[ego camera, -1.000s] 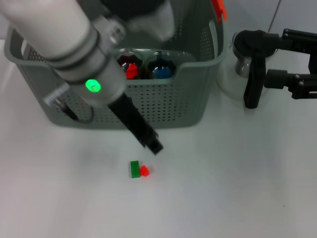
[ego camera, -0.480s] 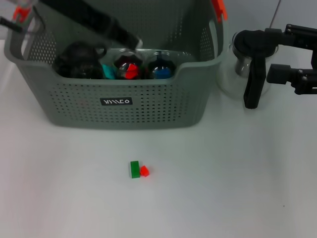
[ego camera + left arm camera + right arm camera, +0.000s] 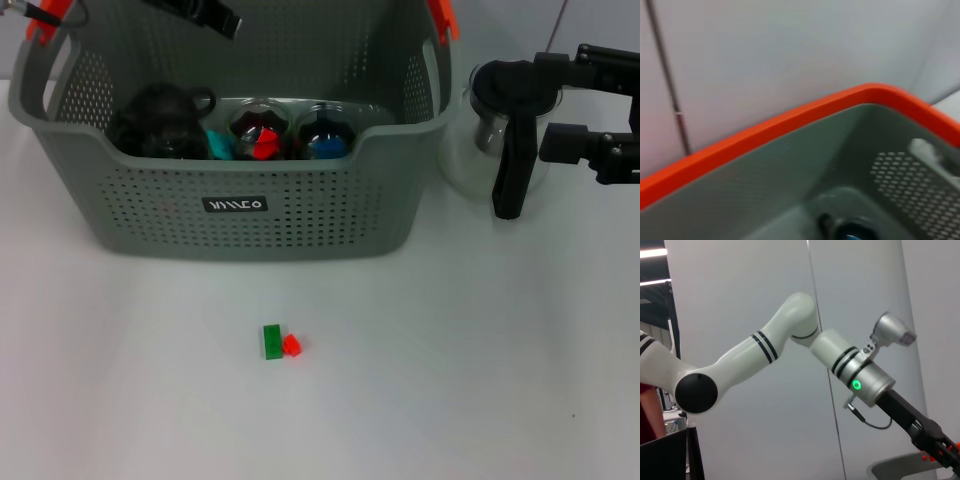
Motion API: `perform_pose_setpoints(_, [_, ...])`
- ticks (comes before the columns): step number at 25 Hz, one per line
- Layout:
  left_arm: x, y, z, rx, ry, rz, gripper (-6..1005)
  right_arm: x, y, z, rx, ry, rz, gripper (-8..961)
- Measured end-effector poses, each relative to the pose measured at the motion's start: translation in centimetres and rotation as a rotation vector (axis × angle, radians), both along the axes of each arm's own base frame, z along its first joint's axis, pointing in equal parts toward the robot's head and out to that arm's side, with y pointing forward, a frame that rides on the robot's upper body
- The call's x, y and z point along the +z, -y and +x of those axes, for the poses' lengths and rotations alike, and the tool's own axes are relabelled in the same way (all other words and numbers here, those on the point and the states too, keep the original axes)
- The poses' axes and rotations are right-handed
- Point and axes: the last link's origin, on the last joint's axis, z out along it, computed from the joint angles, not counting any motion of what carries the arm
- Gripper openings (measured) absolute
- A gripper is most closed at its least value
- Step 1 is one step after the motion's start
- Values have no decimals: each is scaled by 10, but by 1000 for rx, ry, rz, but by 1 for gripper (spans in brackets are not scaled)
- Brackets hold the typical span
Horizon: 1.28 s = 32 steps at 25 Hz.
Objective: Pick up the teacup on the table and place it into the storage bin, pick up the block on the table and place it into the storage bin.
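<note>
A green block (image 3: 271,341) and a small red block (image 3: 292,345) lie side by side on the white table (image 3: 460,380), in front of the storage bin (image 3: 300,215). No teacup stands on the table. Inside the bin sit two glass cups, one with red (image 3: 262,135) and one with blue (image 3: 326,136) in it. My left gripper (image 3: 205,12) hangs high over the bin's back left, only its black tip showing. The left wrist view looks down past the bin's orange rim (image 3: 790,125). My right gripper (image 3: 562,110) stays at the far right, open beside the pitcher.
A clear glass pitcher (image 3: 490,140) with a black lid and handle stands right of the bin. A black teapot-like item (image 3: 160,125) and something teal (image 3: 217,145) also lie in the bin. The right wrist view shows my left arm (image 3: 790,335) against a wall.
My left arm has swung up and back, from low in front of the bin to high over its back left. The blocks and right arm have not moved.
</note>
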Motion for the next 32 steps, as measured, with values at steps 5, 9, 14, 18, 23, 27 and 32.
perform_pose_setpoints(5, [-9, -4, -4, -16, -81, 38, 413, 1, 0, 0, -1, 0, 1, 866])
perform_pose_setpoints(9, [-10, -3, 0, -41, -140, 38, 465, 1, -1, 0, -1, -2, 5, 866])
perform_pose_setpoints(14, [1, 10, 17, -101, -144, 17, 679, 2, -1, -1, 1, -7, 9, 866])
perform_pose_setpoints(18, [11, 41, 37, -168, -138, -68, 789, 5, -2, -2, 4, -22, 21, 865])
perform_pose_setpoints(23, [15, 89, 48, -220, -172, -211, 899, 9, -2, -1, -2, -29, 34, 866])
perform_pose_setpoints(27, [9, 116, 40, -227, -210, -257, 939, 11, -3, 1, -11, -40, 44, 865])
perform_pose_setpoints(32, [-4, 138, 23, -239, -262, -309, 939, 13, -4, 0, -25, -58, 49, 865])
